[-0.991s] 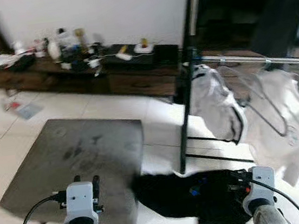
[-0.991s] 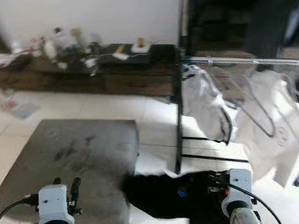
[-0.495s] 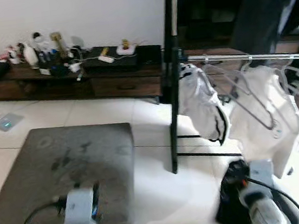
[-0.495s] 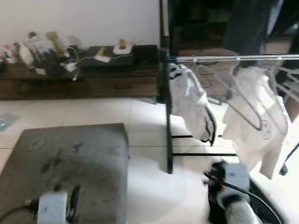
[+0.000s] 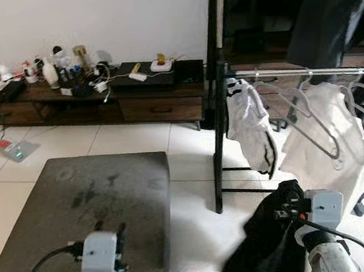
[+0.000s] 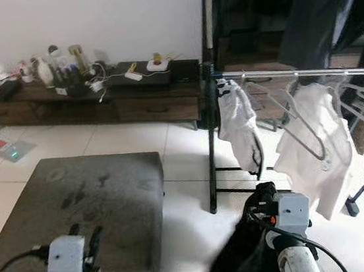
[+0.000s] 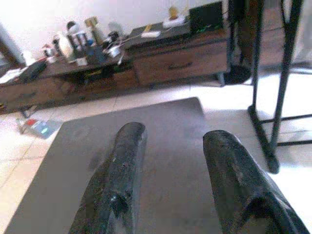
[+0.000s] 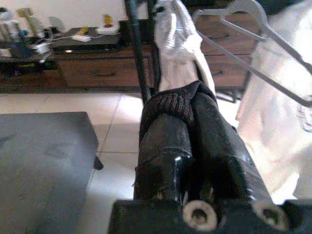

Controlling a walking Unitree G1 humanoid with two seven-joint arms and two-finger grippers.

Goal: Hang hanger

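Down at the near edge, the right gripper [image 8: 187, 114] has its two black fingers pressed together on a fold of black garment [image 5: 265, 248], and the cloth drapes down from the pinch toward the white tile floor [image 5: 193, 174]. That's a carry in hand, by the look of it: the load is lifted, and the rail is not yet reached. Whether a hanger sits inside that dark bundle, I cannot tell.

Over on the other side, the left gripper [image 7: 170, 161] hovers with its fingers well apart, nothing between them, above the grey ottoman [image 5: 97, 206]. Idle for now.

Just beyond the right gripper stands the black upright post [image 5: 217, 105] of the clothes rack, and running off from it, the silver rail [image 5: 307, 73]. A white garment [image 5: 250, 124] hangs bunched right beside the post. Next along, an empty grey hanger [image 5: 309, 114] hooks the rail, just in front of a white shirt [image 5: 332, 137].

Next move, as I read it: raise the bundle well up, since the rail sits higher than the grip, and bring it in toward a free stretch of rail without snagging the hanging clothes.

Far back, a low dark wooden cabinet [image 5: 98, 100] runs along the wall, its top cluttered with small items.
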